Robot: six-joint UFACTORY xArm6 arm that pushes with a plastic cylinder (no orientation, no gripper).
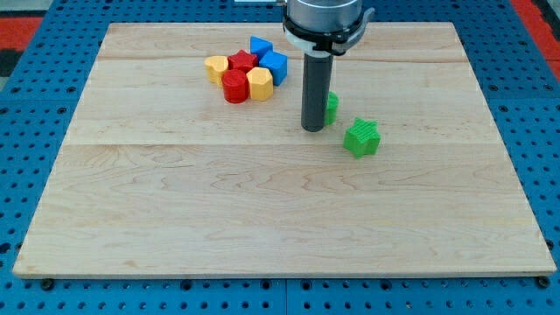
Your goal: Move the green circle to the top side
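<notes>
The green circle (332,107) stands right of the board's middle, mostly hidden behind my rod; only its right edge shows. My tip (313,129) rests on the board just left of and slightly below it, touching or nearly touching. A green star-shaped block (361,137) lies a little to the right and below the circle, apart from it.
A tight cluster sits near the view's top, left of the rod: a yellow block (216,68), a red star (241,62), a red cylinder (234,87), a yellow block (259,84), and two blue blocks (260,46) (275,66). The wooden board (262,219) lies on a blue pegboard.
</notes>
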